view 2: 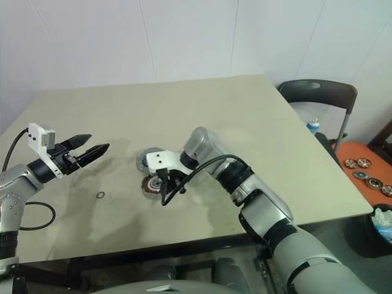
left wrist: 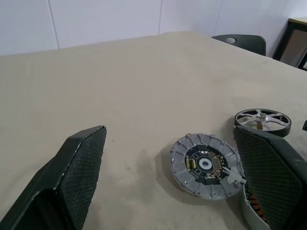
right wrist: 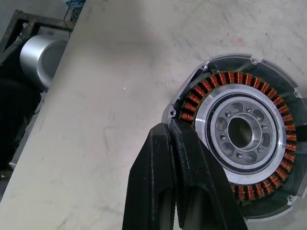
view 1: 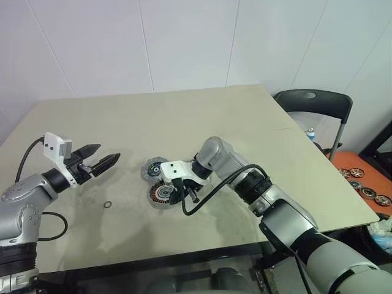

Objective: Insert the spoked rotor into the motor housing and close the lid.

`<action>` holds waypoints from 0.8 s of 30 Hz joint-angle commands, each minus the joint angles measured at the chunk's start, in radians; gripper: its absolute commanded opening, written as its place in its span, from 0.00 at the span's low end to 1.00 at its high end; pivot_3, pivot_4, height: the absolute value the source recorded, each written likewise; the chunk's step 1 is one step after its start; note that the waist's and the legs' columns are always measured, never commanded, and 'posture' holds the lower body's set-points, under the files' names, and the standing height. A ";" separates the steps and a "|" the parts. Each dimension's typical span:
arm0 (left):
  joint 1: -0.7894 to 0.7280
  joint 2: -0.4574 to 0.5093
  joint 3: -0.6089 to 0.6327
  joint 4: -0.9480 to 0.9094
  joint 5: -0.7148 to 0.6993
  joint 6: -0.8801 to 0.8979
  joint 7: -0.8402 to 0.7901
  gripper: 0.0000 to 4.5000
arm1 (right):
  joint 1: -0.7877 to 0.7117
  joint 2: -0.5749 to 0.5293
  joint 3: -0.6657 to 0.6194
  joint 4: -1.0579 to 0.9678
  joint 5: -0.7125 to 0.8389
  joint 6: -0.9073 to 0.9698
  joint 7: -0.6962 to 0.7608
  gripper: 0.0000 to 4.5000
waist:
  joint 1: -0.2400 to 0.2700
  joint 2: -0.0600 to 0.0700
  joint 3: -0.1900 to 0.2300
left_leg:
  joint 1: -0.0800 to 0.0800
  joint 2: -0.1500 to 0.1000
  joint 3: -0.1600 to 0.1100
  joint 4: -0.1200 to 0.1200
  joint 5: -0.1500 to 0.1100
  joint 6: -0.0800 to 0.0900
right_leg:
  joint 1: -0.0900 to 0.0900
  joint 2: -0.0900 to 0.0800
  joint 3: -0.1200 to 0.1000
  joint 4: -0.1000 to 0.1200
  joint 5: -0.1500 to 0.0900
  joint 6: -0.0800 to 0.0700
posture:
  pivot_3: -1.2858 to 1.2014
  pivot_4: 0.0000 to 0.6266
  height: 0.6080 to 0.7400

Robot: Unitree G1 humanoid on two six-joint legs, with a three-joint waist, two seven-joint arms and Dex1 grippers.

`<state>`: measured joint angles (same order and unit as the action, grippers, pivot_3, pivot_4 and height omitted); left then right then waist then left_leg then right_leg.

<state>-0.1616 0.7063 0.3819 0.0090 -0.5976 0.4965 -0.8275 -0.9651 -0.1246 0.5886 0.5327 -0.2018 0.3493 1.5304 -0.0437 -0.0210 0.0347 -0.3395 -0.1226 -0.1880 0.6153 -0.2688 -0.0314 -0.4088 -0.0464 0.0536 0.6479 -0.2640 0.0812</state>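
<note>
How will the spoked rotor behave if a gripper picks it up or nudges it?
The spoked rotor looks like a rigid ring with thin spokes, so probably stiff and fairly light. Its rim looks smooth and shiny, so fingers may slip. It lies flat on the table, so a nudge should slide it; tipped on edge, it could roll.

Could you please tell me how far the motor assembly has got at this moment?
Nothing is assembled yet. The motor housing lies open, windings exposed, with the shut right gripper over its edge, empty. The spoked rotor and the lid lie separately on the table. Still to do: insert the rotor, then close the lid.
</note>
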 commanded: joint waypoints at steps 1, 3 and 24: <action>-0.020 0.016 0.010 -0.018 0.000 -0.006 -0.003 1.00 | -0.012 0.008 -0.006 -0.017 0.020 -0.031 -0.026 0.01 | 0.000 0.000 0.000 | 0.000 0.000 0.000 0.000 0.000 0.000 | 0.000 0.000 0.000 0.000 0.000 0.000 | 0.52 0.00 1.00; -0.017 0.015 0.010 -0.019 0.000 -0.008 -0.002 1.00 | -0.013 0.005 -0.004 -0.018 0.022 -0.040 -0.028 0.01 | 0.000 0.000 0.000 | 0.000 0.000 0.000 0.000 0.000 0.000 | 0.000 0.000 0.000 0.000 0.000 0.000 | 0.52 0.00 1.00; -0.024 0.024 0.014 -0.030 -0.018 0.006 -0.015 1.00 | -0.094 -0.033 -0.037 0.022 0.074 -0.113 0.018 0.27 | 0.001 0.000 0.000 | 0.000 0.000 0.000 0.000 0.000 0.000 | 0.000 0.000 0.000 0.000 0.000 0.000 | 0.52 0.00 1.00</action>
<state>-0.1624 0.7077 0.3781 0.0086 -0.5991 0.4978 -0.8310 -1.0048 -0.1499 0.5988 0.5730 -0.1676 0.2628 1.5301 -0.0428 -0.0210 0.0347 -0.3396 -0.1227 -0.1880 0.6155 -0.2688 -0.0314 -0.4086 -0.0465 0.0536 0.6477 -0.2639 0.0812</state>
